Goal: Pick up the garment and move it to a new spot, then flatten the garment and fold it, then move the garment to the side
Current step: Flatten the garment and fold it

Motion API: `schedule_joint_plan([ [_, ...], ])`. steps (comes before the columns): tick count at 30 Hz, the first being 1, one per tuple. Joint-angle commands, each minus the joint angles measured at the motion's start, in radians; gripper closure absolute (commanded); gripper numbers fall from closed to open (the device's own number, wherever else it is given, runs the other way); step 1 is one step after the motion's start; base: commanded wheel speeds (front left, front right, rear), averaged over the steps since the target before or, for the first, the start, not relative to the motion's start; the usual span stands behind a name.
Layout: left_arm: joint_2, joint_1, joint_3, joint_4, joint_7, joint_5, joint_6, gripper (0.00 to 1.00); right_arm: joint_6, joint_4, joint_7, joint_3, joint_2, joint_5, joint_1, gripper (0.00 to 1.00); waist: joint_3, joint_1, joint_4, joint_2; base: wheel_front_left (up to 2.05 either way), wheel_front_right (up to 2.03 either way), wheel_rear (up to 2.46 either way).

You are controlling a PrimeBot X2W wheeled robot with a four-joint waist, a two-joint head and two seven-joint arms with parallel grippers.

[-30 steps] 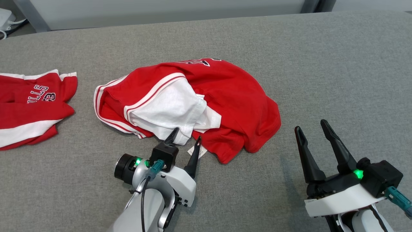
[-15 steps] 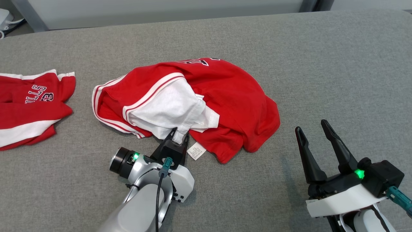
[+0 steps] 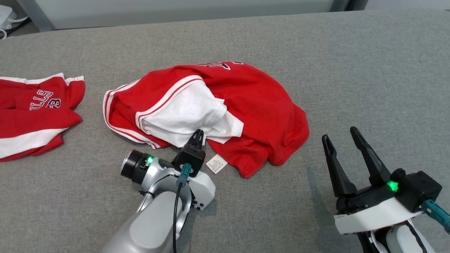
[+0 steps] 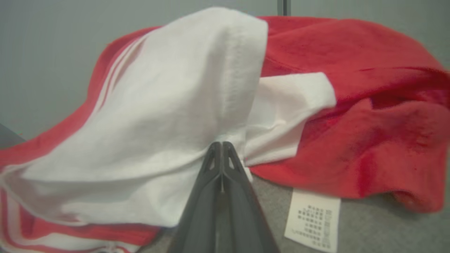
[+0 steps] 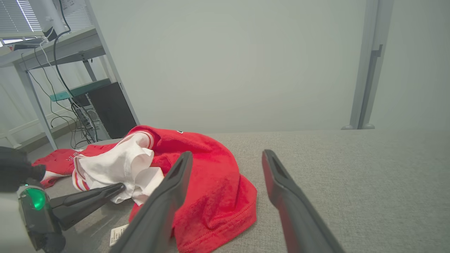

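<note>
Left gripper (image 3: pixel 199 134) pinched on the garment (image 3: pixel 256 102); right gripper (image 3: pixel 339 134) spread and empty.

Nearest me, my left fingers were pressed together, tips nipping the near edge of the garment's white cloth, which drew up to a point at them in the left wrist view. My right gripper hung low on the right, fingers apart, holding nothing, clear of the cloth. Just right of my left tips a white label (image 3: pixel 216 164) lay flat on the grey surface (image 3: pixel 369 70), beside the red hem. Beyond, the garment sat crumpled in a heap mid-surface, red with white striped trim, some lettering showing at its far edge. Off to the left lay a second red garment (image 3: pixel 35 112), well apart from the first. Behind the surface stood a pale wall (image 5: pixel 228 63).
</note>
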Motion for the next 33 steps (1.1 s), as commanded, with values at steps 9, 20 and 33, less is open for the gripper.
schedule_joint_plan([
  [9, 0.069, 0.051, 0.097, -0.268, -0.013, 0.008, 0.024, 1.00, 0.007, 0.042, -0.012, 0.051, -0.008, 0.022, -0.012, 0.00, -0.017, -0.0001, 0.022, 0.0000, 0.00, 0.00, 0.00],
  [20, 0.185, 0.203, 0.181, -0.573, -0.013, 0.026, 0.085, 1.00, 0.007, 0.227, -0.012, 0.137, -0.042, 0.056, -0.032, 0.00, -0.038, -0.0001, 0.077, 0.0000, 0.00, 0.00, 0.00],
  [33, 0.183, 0.214, 0.194, -0.647, -0.013, 0.025, 0.084, 1.00, 0.007, 0.427, -0.012, 0.243, -0.049, 0.069, -0.149, 0.21, -0.029, -0.0001, 0.136, 0.0000, 0.00, 0.00, 0.00],
])
